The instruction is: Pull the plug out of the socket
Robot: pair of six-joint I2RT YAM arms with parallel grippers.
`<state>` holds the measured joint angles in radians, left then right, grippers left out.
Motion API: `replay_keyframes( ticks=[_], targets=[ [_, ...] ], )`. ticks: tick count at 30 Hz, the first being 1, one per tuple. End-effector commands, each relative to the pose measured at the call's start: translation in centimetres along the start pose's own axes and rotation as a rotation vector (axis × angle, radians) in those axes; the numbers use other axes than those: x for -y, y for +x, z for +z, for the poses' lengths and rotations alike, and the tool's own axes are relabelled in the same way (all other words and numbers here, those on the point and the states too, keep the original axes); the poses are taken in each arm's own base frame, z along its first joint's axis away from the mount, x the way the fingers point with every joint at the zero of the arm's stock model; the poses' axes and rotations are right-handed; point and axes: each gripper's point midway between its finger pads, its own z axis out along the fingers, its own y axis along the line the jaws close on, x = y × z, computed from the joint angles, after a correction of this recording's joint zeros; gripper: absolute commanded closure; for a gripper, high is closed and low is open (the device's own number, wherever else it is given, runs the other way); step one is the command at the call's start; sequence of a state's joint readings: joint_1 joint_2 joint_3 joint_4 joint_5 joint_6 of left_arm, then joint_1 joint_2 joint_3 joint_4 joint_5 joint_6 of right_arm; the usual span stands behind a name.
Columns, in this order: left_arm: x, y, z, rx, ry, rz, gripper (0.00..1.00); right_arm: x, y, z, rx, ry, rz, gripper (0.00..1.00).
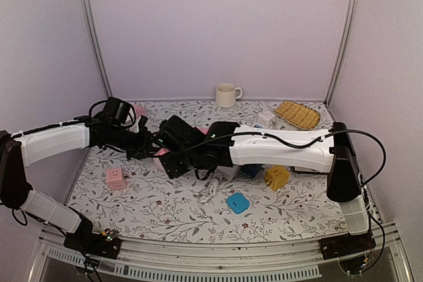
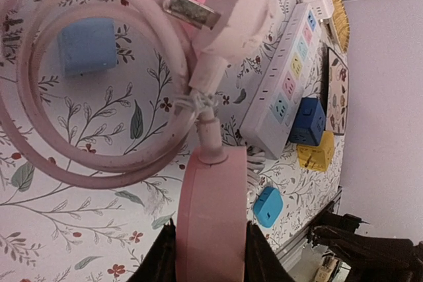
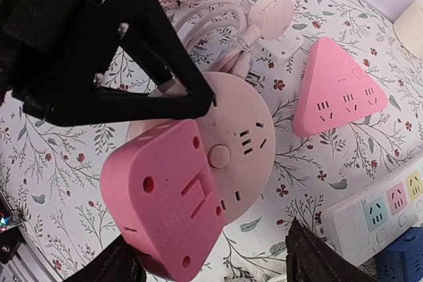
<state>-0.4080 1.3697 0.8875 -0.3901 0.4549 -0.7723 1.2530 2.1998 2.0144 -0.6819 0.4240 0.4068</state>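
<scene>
Top external: left claw (image 1: 151, 146) and right claw (image 1: 170, 160) are meeting over the desk (image 1: 165, 209). Left wrist: left claw is clamping the socket's (image 2: 211, 209) rim. Right wrist: right claw is gaping around the plug (image 3: 168, 206), sitting in the socket.

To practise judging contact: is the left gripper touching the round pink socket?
Touching. In the left wrist view the left gripper clamps the round pink socket, a finger pressed on each side.

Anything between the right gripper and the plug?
Nothing visible. The plug, seated on the socket, sits between the open fingers of the right gripper; the left gripper holds the socket by its rim.
</scene>
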Motion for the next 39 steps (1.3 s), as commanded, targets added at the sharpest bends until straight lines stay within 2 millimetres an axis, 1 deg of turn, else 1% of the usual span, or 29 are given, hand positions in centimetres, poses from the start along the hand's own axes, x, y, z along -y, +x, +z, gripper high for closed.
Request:
replay_keyframes(
  ticks=[1,6,9,12,17,19,21,22,25,27,32,39],
  targets=[
    [2.4,-0.4,-0.8,0.008,0.066,0.065,1.0,0.8,-2.1,-1.3,0.047,-0.032,0.041,0.31],
    [2.7,-0.4,-1.0,0.009,0.077,0.073,1.0,-0.6,-2.2,-0.9,0.048,-0.102,0.027,0.42],
    [2.9,-0.4,-1.2,0.012,0.083,0.077,1.0,-1.0,-2.0,-0.6,0.042,-0.122,0.024,0.46],
    [3.0,-0.3,-1.3,0.013,0.089,0.079,1.0,-1.3,-2.0,-0.4,0.037,-0.146,0.027,0.53],
    [3.1,0.0,-1.4,0.006,0.096,0.078,1.0,-1.5,-1.7,-0.1,0.026,-0.165,0.027,0.68],
    [2.8,0.1,-1.3,0.004,0.081,0.078,1.0,-1.7,-1.7,-0.2,0.021,-0.177,0.028,0.75],
    [2.3,0.3,-1.3,0.007,0.062,0.079,1.0,-1.7,-2.0,-0.5,0.024,-0.191,0.03,0.8],
    [2.0,0.4,-1.2,0.01,0.055,0.077,1.0,-1.8,-2.1,-0.6,0.027,-0.196,0.026,0.85],
    [1.5,0.7,-1.2,0.019,0.058,0.072,1.0,-1.2,-2.8,-0.9,0.036,-0.201,0.017,0.94],
    [1.3,1.0,-1.1,0.017,0.063,0.073,1.0,-0.9,-3.2,-1.0,0.039,-0.209,0.016,0.96],
    [0.8,1.4,-0.7,0.006,0.055,0.099,1.0,0.3,-4.1,-1.8,0.058,-0.204,0.004,0.97],
    [-0.4,2.3,0.2,-0.03,0.039,0.124,1.0,1.7,-4.4,-3.1,0.064,-0.208,0.021,0.97]
  ],
)
